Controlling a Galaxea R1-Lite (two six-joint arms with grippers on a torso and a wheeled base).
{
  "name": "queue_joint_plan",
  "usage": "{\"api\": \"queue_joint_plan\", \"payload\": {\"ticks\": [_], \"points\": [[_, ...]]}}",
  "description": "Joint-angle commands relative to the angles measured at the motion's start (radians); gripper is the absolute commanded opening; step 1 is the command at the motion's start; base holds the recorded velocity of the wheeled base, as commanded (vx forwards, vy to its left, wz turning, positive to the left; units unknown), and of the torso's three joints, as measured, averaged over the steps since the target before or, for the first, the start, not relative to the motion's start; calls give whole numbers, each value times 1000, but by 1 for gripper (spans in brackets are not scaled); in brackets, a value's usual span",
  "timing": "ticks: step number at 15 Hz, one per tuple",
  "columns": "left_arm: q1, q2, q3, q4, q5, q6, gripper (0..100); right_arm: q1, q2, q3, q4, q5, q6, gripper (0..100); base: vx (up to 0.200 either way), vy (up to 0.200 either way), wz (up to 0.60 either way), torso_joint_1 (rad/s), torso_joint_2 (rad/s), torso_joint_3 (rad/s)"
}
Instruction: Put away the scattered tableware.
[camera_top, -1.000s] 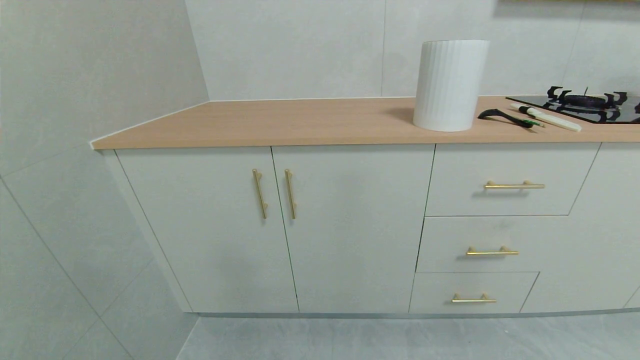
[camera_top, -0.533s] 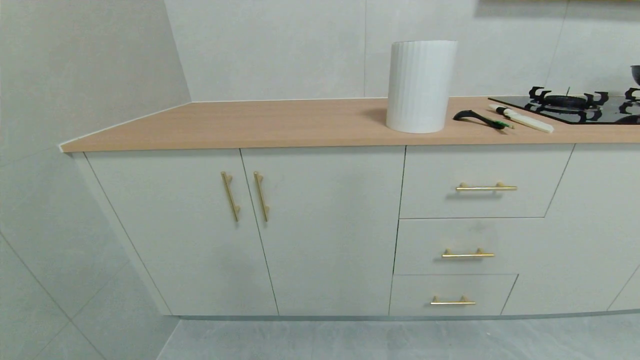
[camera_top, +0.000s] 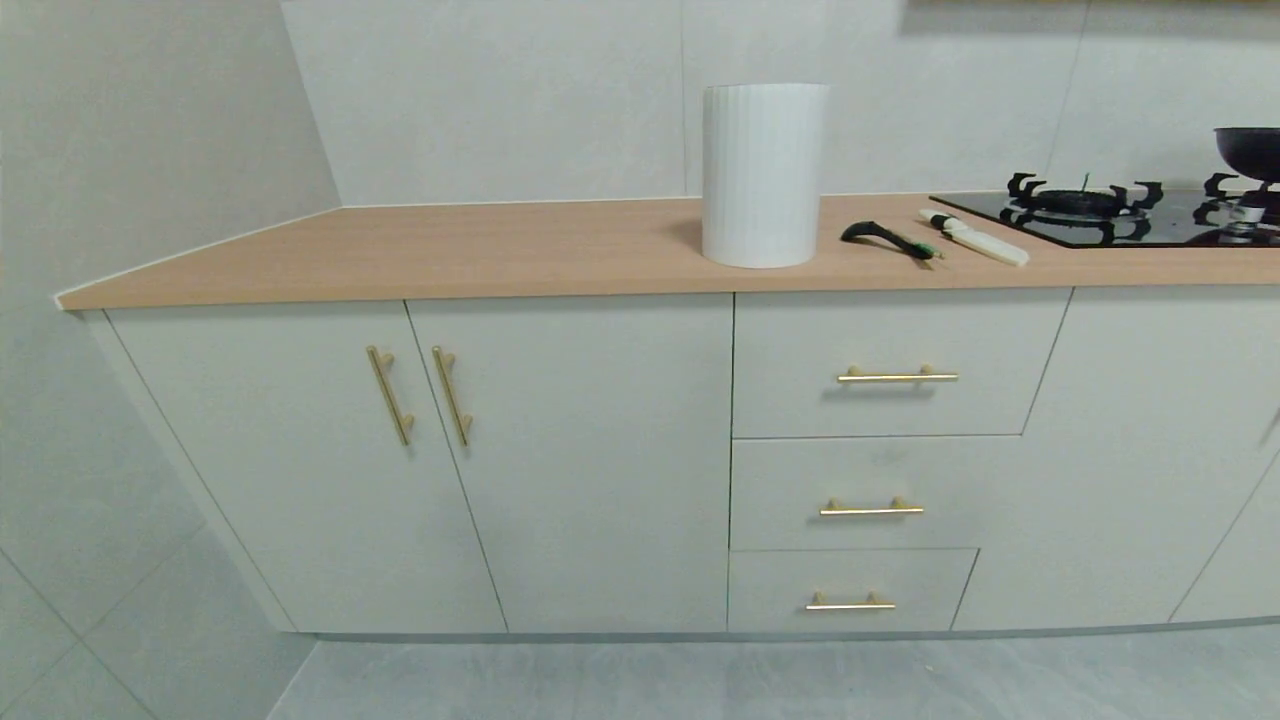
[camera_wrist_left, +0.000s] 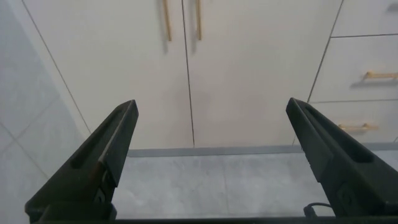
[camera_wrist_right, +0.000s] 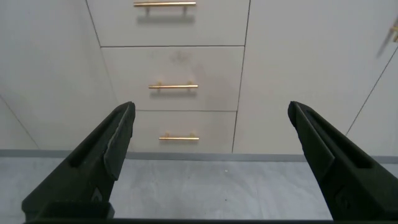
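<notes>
On the wooden countertop (camera_top: 480, 250) stands a tall white ribbed holder (camera_top: 764, 175). Just right of it lie a black utensil with a green-tipped handle (camera_top: 888, 239) and a cream-handled utensil (camera_top: 973, 237). My left gripper (camera_wrist_left: 211, 115) hangs low in front of the double cabinet doors (camera_wrist_left: 183, 68), open, with nothing between its fingers. My right gripper (camera_wrist_right: 211, 118) is open too, low before the drawer stack (camera_wrist_right: 174, 68), holding nothing.
A black gas hob (camera_top: 1110, 210) with pan supports sits at the counter's right end, a dark pan (camera_top: 1250, 150) on it. Below are cabinet doors (camera_top: 420, 460) with gold handles and three drawers (camera_top: 880, 440). A tiled wall closes the left side; grey floor (camera_top: 700, 680) lies in front.
The head view has panned right: the whole counter, holder and utensils slide left in the picture and the pan comes into sight. Nothing on the counter has moved.
</notes>
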Motion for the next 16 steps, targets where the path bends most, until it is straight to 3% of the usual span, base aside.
{"api": "queue_joint_plan", "payload": {"ticks": [1,6,12,16], "points": [[0,0,0,0,0,0,100,0,2,-1,0,1,-1,100,0,0,0,0,0,0],[0,0,0,0,0,0,100,0,2,1,0,1,-1,100,0,0,0,0,0,0],[0,0,0,0,0,0,100,0,2,1,0,1,1,100,200,0,0,2,2,1],[0,0,0,0,0,-3,100,0,2,-1,0,1,1,100,0,0,0,0,0,0]]}}
